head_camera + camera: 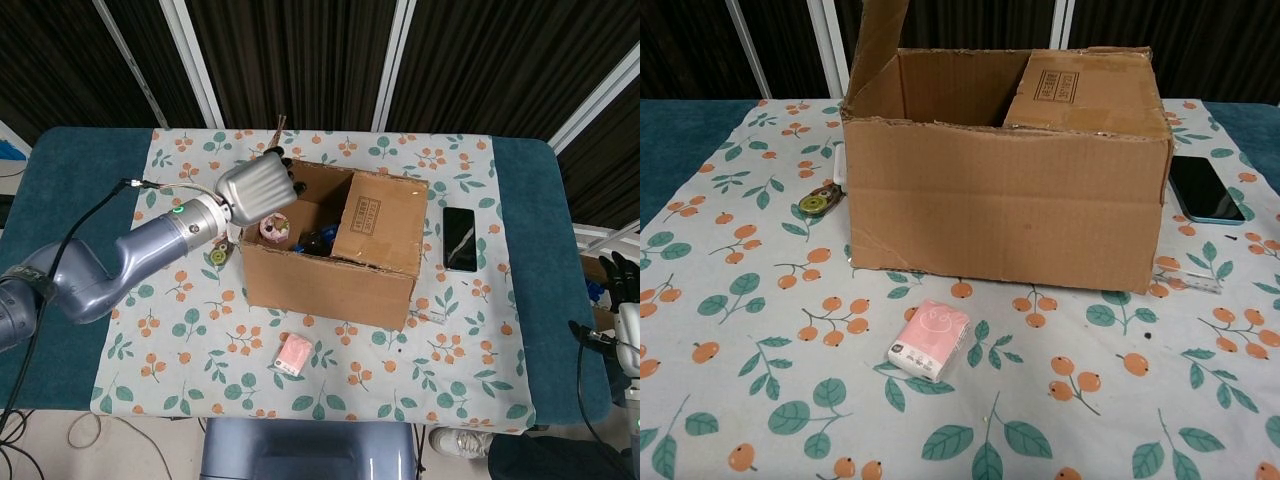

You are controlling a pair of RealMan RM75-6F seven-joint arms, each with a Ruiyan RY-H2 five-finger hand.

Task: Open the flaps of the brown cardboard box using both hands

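Observation:
The brown cardboard box (335,285) (1010,205) stands mid-table on the floral cloth. Its left flap (880,40) stands upright, running out of the top of the chest view. My left hand (258,187) is against that flap from the outer side, with fingertips (285,166) hooked over its edge; the chest view does not show the hand. The right flap (385,212) (1085,85) lies folded over the box top. My right hand (624,278) hangs off the table's right edge, far from the box, its dark fingers apart and holding nothing.
Inside the box lie a pink item (272,228) and dark objects (320,240). A black phone (460,238) (1202,190) lies right of the box. A pink tissue pack (292,353) (930,338) sits in front, and a small tape roll (818,200) to the left.

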